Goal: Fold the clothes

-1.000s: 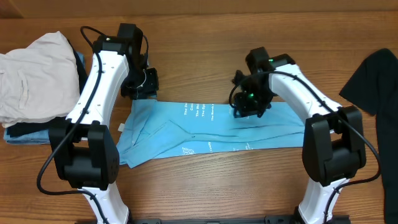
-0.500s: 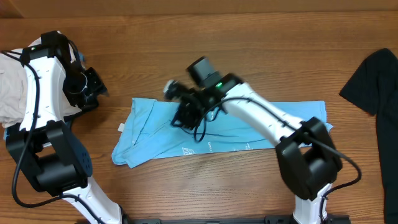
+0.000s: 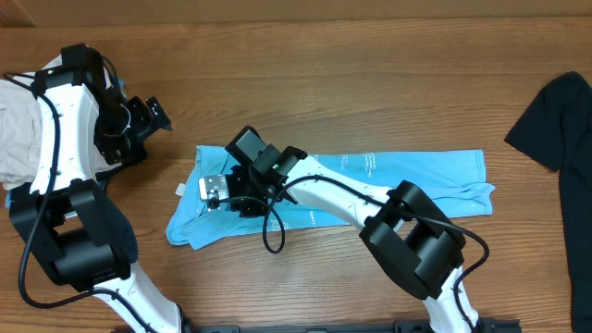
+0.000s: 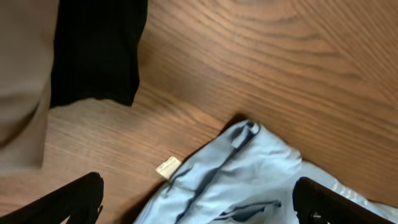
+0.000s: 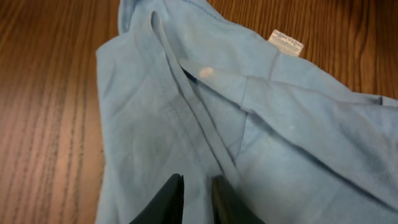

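Plain black garment point(image 3: 555, 111): cut off by the overhead view's right edge. Cream-beige garment point(image 3: 17, 139): cut by the left edge, partly behind left arm point(image 3: 57, 129). Sky-blue cotton T-shirt point(image 3: 416, 176): white print too small to read, middle hidden under right arm point(image 3: 338, 190). Right end effector point(image 5: 198, 198): fingertips cropped at the lower edge, grip undeterminable.

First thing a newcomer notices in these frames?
The sky-blue T-shirt lies lengthwise across the middle of the wooden table. The right arm stretches over it, with the right claw above its rumpled left end, fingers nearly together. The left claw hangs open off to the left beside a cream garment, and a black garment sits at the right edge.
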`<move>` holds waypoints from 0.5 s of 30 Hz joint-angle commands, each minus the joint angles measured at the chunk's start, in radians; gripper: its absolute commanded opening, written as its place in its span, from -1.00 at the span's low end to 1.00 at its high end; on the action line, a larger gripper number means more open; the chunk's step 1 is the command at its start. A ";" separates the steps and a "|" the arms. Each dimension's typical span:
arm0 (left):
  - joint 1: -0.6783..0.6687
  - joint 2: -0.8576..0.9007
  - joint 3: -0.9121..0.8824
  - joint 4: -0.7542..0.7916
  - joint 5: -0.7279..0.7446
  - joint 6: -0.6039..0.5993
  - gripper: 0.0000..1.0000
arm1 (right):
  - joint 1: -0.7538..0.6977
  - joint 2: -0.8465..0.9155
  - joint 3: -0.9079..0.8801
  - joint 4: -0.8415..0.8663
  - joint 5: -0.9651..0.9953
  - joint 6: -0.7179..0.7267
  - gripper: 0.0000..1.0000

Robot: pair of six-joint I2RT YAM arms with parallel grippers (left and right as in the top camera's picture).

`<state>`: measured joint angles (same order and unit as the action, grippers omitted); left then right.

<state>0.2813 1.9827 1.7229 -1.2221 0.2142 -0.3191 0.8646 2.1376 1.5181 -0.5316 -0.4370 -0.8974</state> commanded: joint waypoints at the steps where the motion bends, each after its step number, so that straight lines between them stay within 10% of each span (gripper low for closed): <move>1: -0.002 0.008 0.003 0.014 0.012 0.001 1.00 | 0.004 0.026 0.020 0.027 -0.005 -0.043 -0.61; 15: -0.002 0.009 0.003 0.021 0.012 0.001 1.00 | 0.004 0.062 0.021 0.048 0.108 -0.075 -0.92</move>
<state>0.2813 1.9827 1.7229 -1.2037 0.2138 -0.3195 0.8658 2.2089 1.5204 -0.4858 -0.3649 -0.9703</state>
